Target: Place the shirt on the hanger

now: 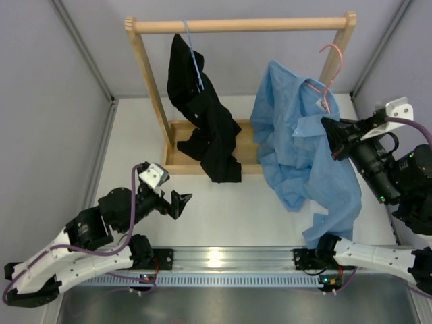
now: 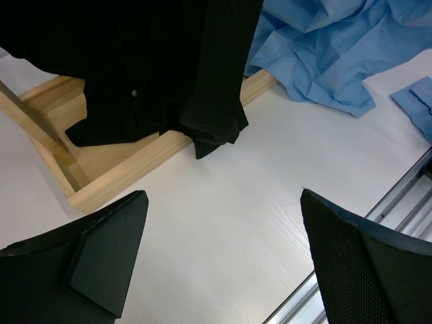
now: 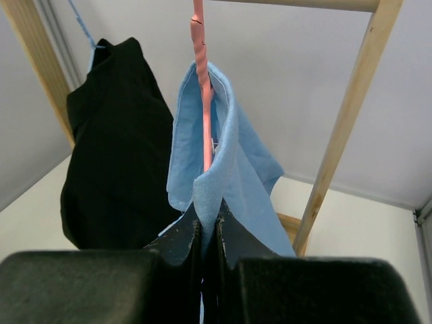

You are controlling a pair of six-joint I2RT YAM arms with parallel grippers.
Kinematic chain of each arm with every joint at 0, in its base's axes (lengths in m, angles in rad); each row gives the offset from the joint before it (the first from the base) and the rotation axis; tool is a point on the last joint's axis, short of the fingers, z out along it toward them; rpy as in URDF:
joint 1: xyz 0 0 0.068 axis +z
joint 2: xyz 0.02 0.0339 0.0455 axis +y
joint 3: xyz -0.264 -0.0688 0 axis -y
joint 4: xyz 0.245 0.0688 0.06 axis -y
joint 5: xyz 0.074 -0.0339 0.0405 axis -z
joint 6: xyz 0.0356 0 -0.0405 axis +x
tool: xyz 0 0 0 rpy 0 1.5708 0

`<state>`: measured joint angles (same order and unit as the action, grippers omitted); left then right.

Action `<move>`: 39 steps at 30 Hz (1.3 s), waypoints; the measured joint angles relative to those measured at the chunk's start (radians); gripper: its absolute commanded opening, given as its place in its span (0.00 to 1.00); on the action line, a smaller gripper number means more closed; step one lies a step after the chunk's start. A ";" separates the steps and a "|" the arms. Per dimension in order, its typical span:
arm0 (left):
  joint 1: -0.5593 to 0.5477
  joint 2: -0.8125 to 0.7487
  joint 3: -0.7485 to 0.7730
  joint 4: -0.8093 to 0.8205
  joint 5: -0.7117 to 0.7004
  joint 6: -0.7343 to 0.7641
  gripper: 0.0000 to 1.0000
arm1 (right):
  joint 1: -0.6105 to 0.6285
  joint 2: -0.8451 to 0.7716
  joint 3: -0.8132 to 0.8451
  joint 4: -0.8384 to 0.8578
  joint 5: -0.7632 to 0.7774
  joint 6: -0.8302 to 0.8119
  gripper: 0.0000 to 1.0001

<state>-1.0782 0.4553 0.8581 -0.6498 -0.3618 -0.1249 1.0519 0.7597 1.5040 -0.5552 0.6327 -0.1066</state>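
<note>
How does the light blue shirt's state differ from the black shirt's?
The black shirt hangs from the light-blue hanger on the rail, no gripper touching it; the light blue shirt, its collar around the pink hanger, is pinched by the right gripper. The black shirt ends at the rack's base; the light blue shirt trails over the table toward the near edge. Both hang bunched.

Bright, even overhead light; glare on the silver metal rail (image 1: 216,260); faint shadows on the white table (image 1: 223,209); black right end effector (image 3: 208,226) blurred.
</note>
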 measured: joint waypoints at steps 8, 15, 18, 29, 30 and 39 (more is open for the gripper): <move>0.084 0.000 -0.002 0.001 0.032 -0.001 0.98 | -0.047 0.143 0.031 0.066 0.076 0.008 0.00; 0.454 -0.028 -0.009 0.034 -0.005 -0.035 0.98 | -0.272 0.261 0.076 0.114 -0.031 0.115 0.00; 0.668 -0.045 -0.034 0.064 -0.031 -0.062 0.98 | -0.347 0.307 0.109 0.125 -0.072 0.163 0.00; 0.920 -0.032 -0.084 0.076 0.065 -0.110 0.98 | -0.493 0.462 0.222 0.205 -0.228 0.310 0.00; 0.920 -0.032 -0.084 0.077 0.070 -0.111 0.98 | -0.501 0.466 0.222 0.213 -0.241 0.324 0.00; 0.921 -0.036 -0.094 0.091 0.122 -0.113 0.98 | -0.540 0.471 0.115 0.331 -0.360 0.429 0.00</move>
<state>-0.1577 0.4191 0.7639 -0.5591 -0.2401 -0.2379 0.5121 1.2308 1.6188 -0.2245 0.2729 0.3225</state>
